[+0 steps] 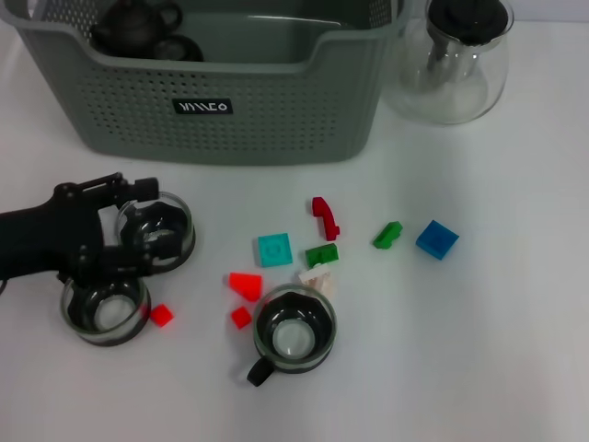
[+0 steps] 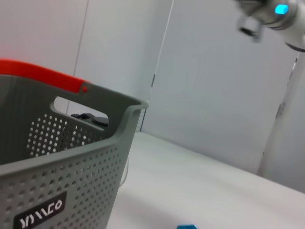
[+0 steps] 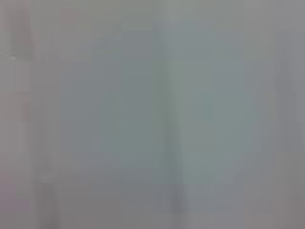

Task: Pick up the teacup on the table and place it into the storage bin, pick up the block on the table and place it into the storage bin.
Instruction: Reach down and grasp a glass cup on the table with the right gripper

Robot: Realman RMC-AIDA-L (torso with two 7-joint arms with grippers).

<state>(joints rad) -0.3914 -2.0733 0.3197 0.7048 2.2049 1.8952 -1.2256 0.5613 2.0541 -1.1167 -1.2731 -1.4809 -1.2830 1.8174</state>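
The white counter has lots of open room on the right and near side, and most things sit in the middle and on the left. The big grey-green storage bin stands at the far side, and its far rim runs past the top edge of the head view. Its front wall is full of little holes and has a small black label with white letters that are too odd to read. A dark teapot already lies inside the bin at the far left. Just to the right of the bin stands a clear glass carafe with a black lid, very close to the bin's corner. The left arm reaches in from the left, and the left pincer is low over a glass teacup there, with its black fingers spread open above the cup. They do not squeeze it. A second teacup sits just nearer, partly under the pincer. A third teacup with a dark handle stands in the middle near side, well clear. Small blocks lie between them: a blue block on the right, a teal block, green blocks, a dark red piece and small red blocks. The right pincer is not in view.
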